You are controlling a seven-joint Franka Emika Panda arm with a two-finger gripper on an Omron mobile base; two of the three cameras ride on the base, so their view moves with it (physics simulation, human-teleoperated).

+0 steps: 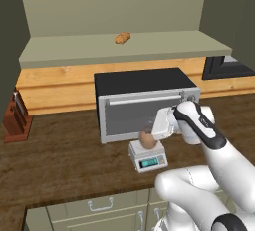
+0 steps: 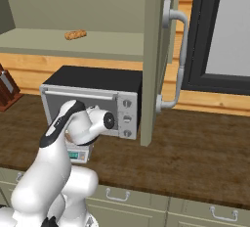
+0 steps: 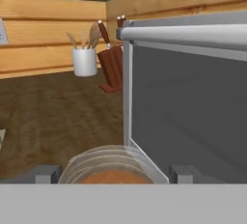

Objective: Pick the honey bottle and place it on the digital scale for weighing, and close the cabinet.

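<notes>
The small brown honey bottle (image 1: 146, 140) stands on the white digital scale (image 1: 148, 157); display digits are unreadable. The claw (image 1: 152, 134) grips the bottle.

Dark wood counter (image 1: 64, 160) carries toaster oven (image 1: 144, 103), digital scale (image 1: 148, 158) (honey bottle (image 1: 147, 140) atop), knife block (image 1: 17, 118).
</notes>
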